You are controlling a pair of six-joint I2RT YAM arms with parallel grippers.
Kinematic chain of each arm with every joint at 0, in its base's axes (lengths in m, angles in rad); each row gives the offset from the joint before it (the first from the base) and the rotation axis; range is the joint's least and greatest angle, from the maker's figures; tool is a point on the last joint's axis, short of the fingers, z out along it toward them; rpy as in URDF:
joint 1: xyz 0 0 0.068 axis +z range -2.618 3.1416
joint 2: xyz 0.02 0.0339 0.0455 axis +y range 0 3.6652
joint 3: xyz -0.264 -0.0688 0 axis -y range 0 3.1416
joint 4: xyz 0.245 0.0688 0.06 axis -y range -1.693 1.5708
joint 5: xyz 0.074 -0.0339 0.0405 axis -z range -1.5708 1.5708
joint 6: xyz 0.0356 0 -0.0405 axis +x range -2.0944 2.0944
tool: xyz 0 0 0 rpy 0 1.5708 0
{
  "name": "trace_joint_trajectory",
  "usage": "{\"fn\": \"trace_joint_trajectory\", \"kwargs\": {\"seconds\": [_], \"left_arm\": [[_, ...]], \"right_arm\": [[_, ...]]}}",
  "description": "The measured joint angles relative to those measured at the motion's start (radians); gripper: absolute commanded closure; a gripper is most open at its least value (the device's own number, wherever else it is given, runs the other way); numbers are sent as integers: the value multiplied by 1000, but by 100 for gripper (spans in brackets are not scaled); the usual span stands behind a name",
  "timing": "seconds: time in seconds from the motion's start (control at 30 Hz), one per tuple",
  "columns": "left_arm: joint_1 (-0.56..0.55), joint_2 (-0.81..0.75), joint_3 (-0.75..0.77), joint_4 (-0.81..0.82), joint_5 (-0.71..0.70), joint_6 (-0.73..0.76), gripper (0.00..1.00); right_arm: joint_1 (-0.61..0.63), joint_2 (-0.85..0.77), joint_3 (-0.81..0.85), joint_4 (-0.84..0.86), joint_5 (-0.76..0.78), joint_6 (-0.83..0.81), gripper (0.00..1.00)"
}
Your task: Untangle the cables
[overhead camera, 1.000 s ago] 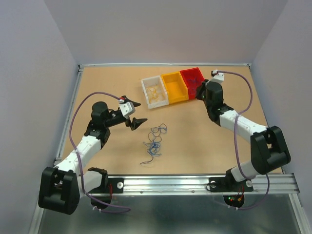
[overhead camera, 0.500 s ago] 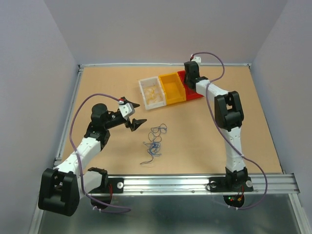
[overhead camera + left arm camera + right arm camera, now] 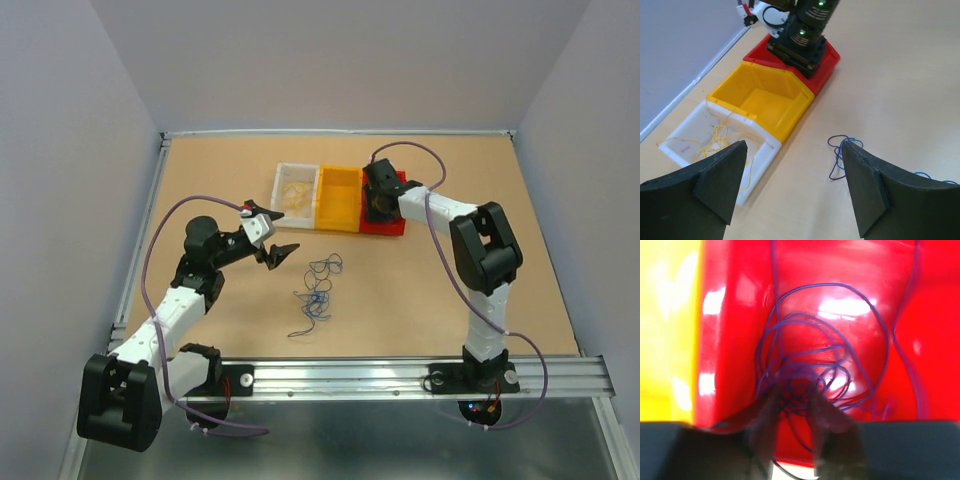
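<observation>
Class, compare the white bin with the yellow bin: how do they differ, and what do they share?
The white bin holds yellow wires; the yellow bin looks empty. The white bin ends the row; the yellow bin sits between it and the red bin. Both are open-topped, side by side.

Nothing legible is found: no text, label, brand, number or sign can be read on any surface in the three views. One candidate is a faint purplish mark on the floor of the white bin, seen from the left wrist. It is too small and blurred to tell whether it is writing.
</observation>
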Motion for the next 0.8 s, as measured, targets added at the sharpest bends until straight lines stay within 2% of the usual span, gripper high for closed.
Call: {"fn": "trace_joint_trajectory", "kwargs": {"seconds": [0.03, 0.1, 0.17, 0.3, 0.53, 0.8], "left_arm": [[0, -2, 0, 2, -5, 0, 10], [0, -1, 0, 3, -14, 3, 5], [0, 5, -1, 5, -15, 10, 4], [-24, 48, 0, -3, -20, 46, 4], [-145, 122, 0, -98, -109, 138, 4], [-151, 136, 13, -111, -189, 163, 4]], "right_arm": [[20, -22, -23, -9, 0, 0, 37], [55, -75, -72, -18, 16, 8, 33], [76, -124, -100, -16, 32, 13, 30], [75, -208, -138, -4, 48, 28, 19], [127, -330, -231, 67, 85, 42, 18], [151, -336, -295, 155, 64, 42, 18]]}}
